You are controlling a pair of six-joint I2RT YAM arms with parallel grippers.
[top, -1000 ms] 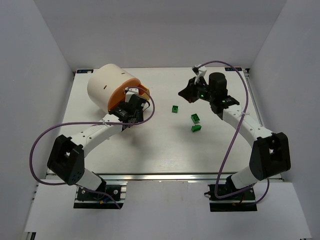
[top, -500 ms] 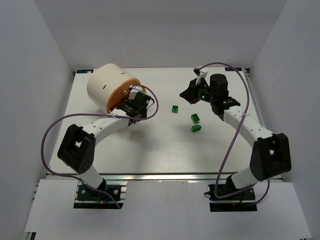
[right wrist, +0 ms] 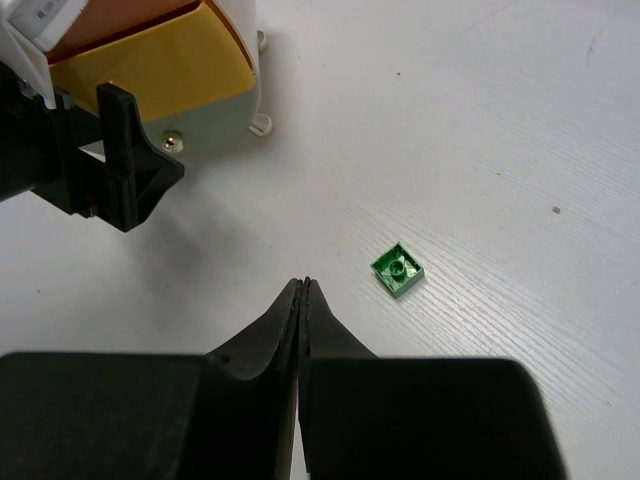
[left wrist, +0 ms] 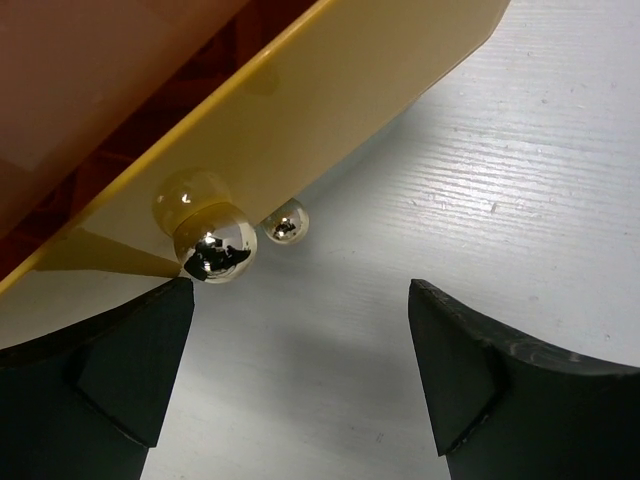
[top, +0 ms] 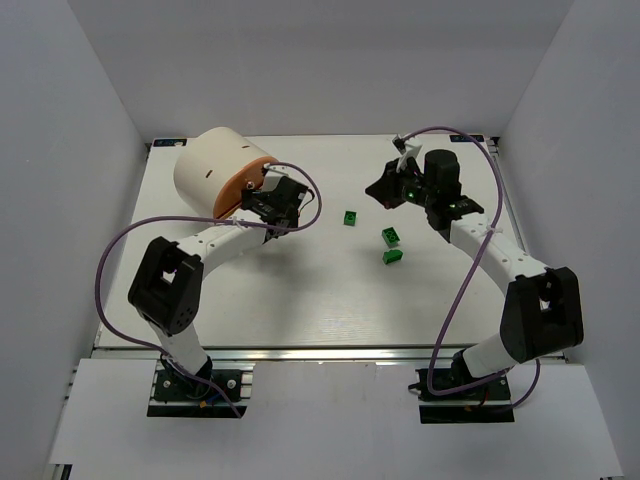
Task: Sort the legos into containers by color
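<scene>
Legos [top: 390,237], three green ones, lie loose on the surface [top: 300,300] well right of the cream drum [top: 210,165], and the drum-side brick [top: 350,218] looks square, with no long axis to line up on. Farther back the right gripper [top: 372,188], pressed together and empty, hovers right of the drum with that brick just on its near, drum-ward side, so the right arm is the closer. At the drum's front the left gripper [left wrist: 300,295] stands spread and empty, the round knob [left wrist: 213,250] of the yellow drawer [left wrist: 320,100] beside one finger; what the drawers hold is hidden.
</scene>
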